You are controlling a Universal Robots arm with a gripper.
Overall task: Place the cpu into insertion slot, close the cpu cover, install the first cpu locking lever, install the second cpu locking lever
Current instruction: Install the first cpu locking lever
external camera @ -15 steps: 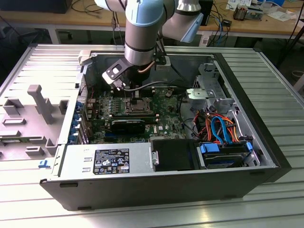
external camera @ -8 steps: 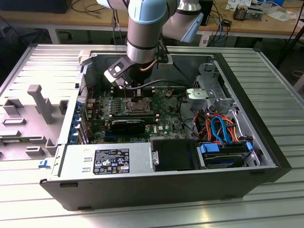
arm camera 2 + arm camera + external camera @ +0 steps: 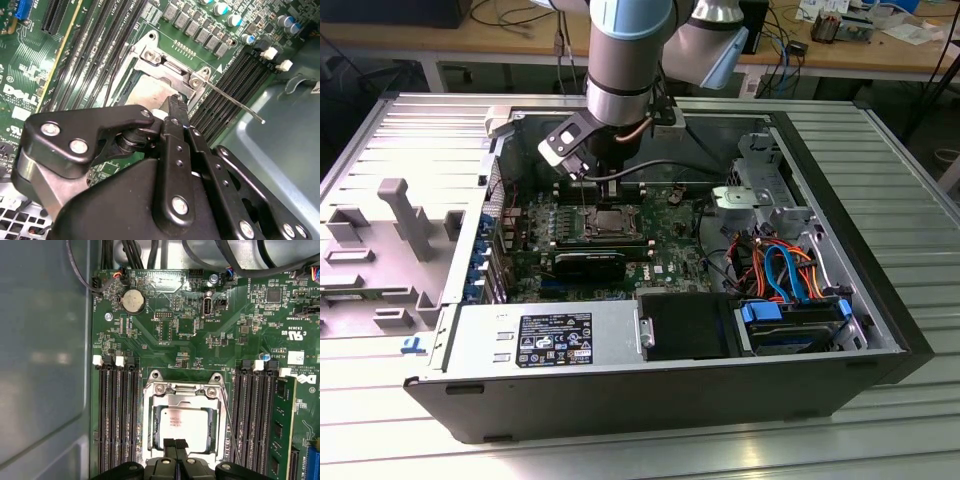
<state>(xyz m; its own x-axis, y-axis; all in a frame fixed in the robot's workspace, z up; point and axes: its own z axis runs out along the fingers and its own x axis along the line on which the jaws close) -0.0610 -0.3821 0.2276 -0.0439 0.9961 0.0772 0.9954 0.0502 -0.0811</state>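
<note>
In the exterior view my gripper (image 3: pixel 610 196) hangs straight down over the insertion slot (image 3: pixel 610 222) on the green board inside the open computer case. The cpu (image 3: pixel 186 421), a dull silver square, lies in the slot, and the cpu cover (image 3: pixel 182 400) lies flat around it. My gripper (image 3: pixel 175 444) is shut, its black fingertips (image 3: pixel 175 104) together at the edge of the cpu (image 3: pixel 145 92). One thin wire locking lever (image 3: pixel 235 102) sticks up at an angle, free of its catch, and runs along one side of the socket in the first wrist view (image 3: pixel 231 425).
Long black memory slots (image 3: pixel 117 420) flank the socket, one holding a memory stick (image 3: pixel 282 425). The case also holds a power supply (image 3: pixel 545 340), a blue drive caddy (image 3: pixel 790 325) and orange and blue cables (image 3: pixel 780 265). Grey plastic parts (image 3: pixel 390 240) lie at the exterior view's left.
</note>
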